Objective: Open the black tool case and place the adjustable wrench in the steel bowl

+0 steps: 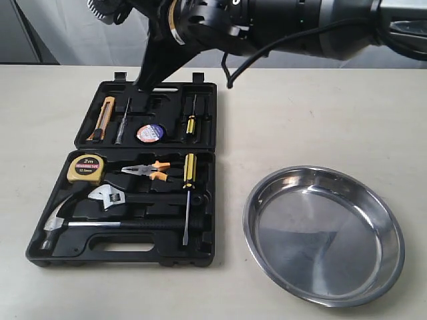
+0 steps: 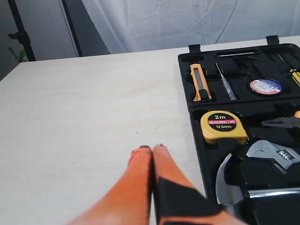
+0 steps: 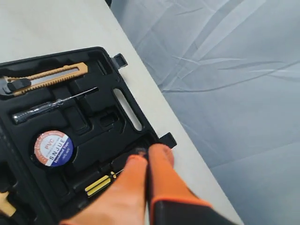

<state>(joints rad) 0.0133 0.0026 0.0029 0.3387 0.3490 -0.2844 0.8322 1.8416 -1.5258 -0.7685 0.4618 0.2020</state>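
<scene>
Exterior: the case point(image 1: 180, 250) lies open flat on the desk point(image 1: 300, 120). The wrench point(image 1: 110, 198) sits in its near half, between the tape measure point(image 1: 85, 168) and the hammer point(image 1: 57, 223). The bowl point(image 1: 323, 237) stands just beside the case, on the right. The right arm point(image 1: 280, 23) reaches over the lid's far edge.

Left wrist: the left pincer point(image 2: 151, 149) hangs over the desk just beside the case, its fingers pressed together on nothing.

Right wrist: the right pincer point(image 3: 147, 152) is likewise closed, its tips in the air well above the lid.
</scene>
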